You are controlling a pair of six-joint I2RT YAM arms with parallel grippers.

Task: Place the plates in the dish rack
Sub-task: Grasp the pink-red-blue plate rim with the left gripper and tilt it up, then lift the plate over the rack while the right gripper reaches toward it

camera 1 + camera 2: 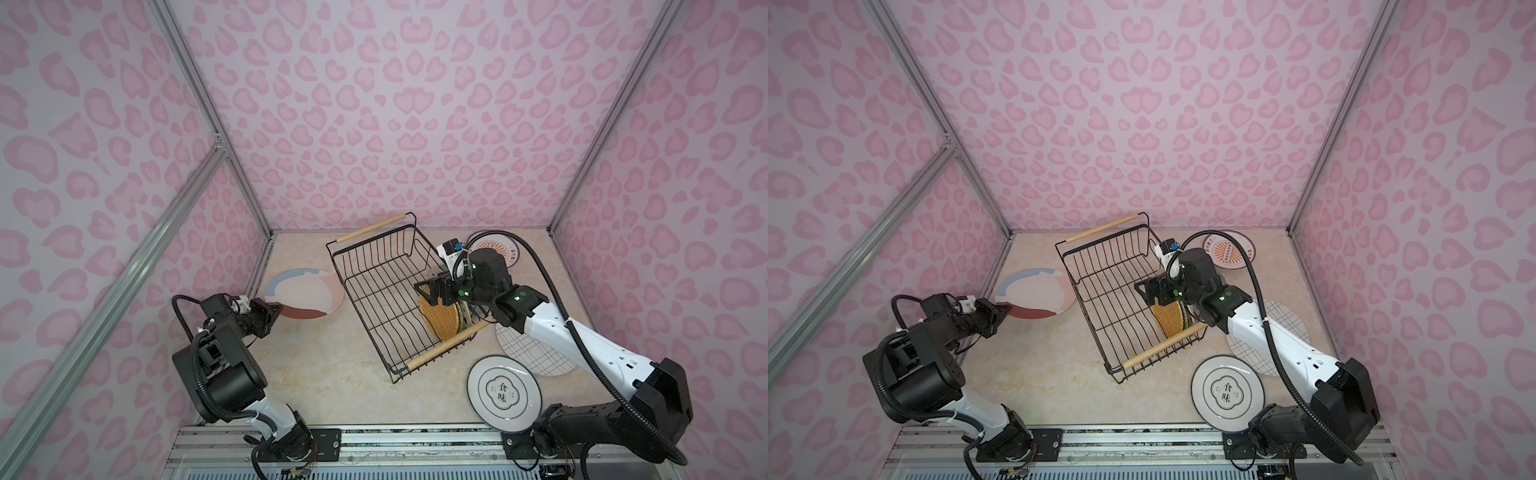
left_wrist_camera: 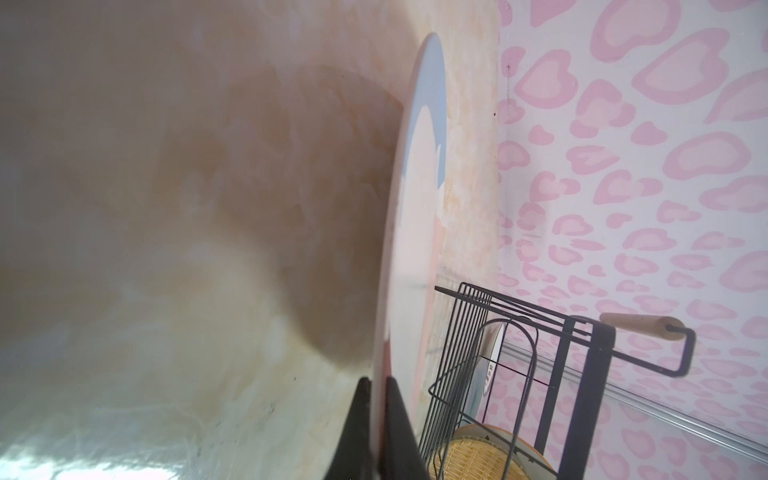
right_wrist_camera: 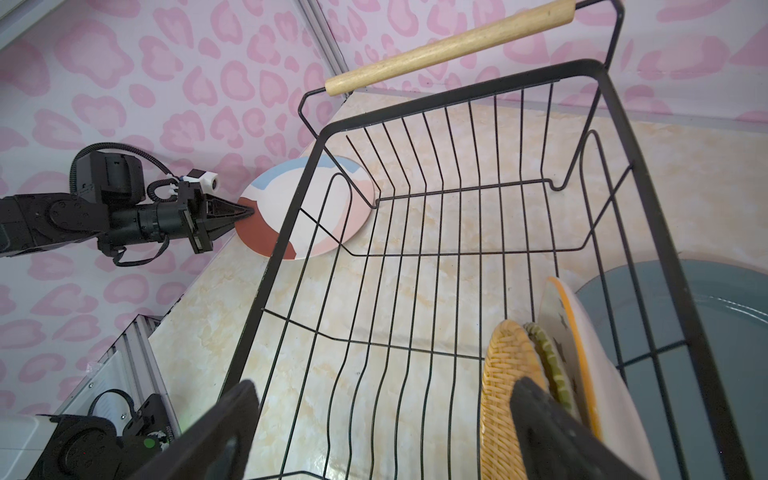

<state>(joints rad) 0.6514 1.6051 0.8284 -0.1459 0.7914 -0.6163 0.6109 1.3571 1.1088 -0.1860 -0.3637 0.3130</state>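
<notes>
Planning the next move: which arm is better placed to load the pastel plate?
Left. The left claw grips the pastel plate by its rim; the right claw hangs open over the dish rack.

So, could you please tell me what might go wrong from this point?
The left gripper pinches only the rim of the colour-block plate, so the wide plate might tilt or slip when lifted. The open right gripper hangs over the dish rack, one finger close by the yellow woven plate; a careless move could knock it over.
</notes>
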